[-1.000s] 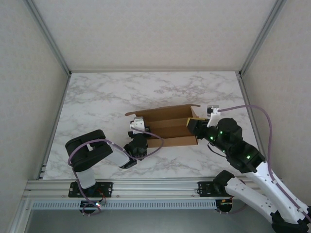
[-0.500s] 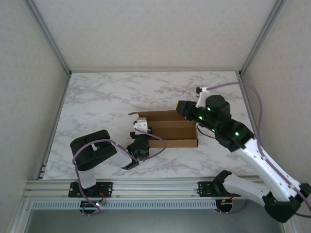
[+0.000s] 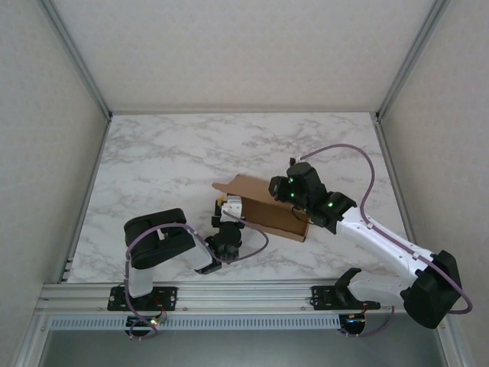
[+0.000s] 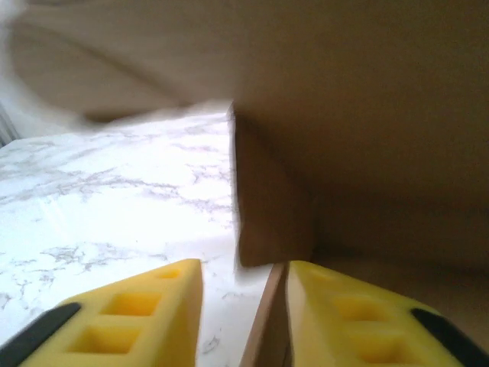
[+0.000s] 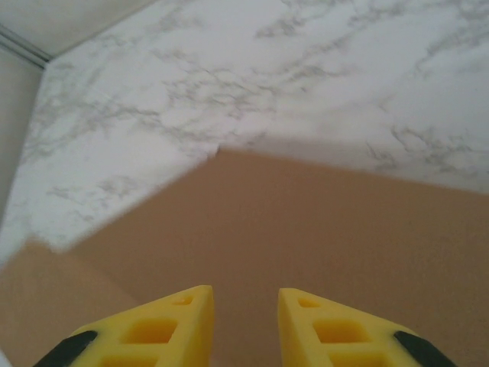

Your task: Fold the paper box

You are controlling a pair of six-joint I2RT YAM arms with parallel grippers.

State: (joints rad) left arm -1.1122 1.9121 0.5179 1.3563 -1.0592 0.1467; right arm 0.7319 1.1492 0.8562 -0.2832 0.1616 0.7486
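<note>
Stretched lower across the paper box [image 3: 256,197], the right claw [image 5: 244,304] gapes slightly, empty; left claw [image 4: 244,269], loosened, straddles its wall.

Bright, even light; the paper box [image 4: 367,115] looks blurred, perhaps motion.

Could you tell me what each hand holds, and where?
Nothing held: left hand open astride the paper box wall; right hand open over it.

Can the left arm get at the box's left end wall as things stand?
Likely yes. The left gripper is at that end of the paper box, jaws apart astride a cardboard edge; the right gripper hangs over the top panel.
</note>
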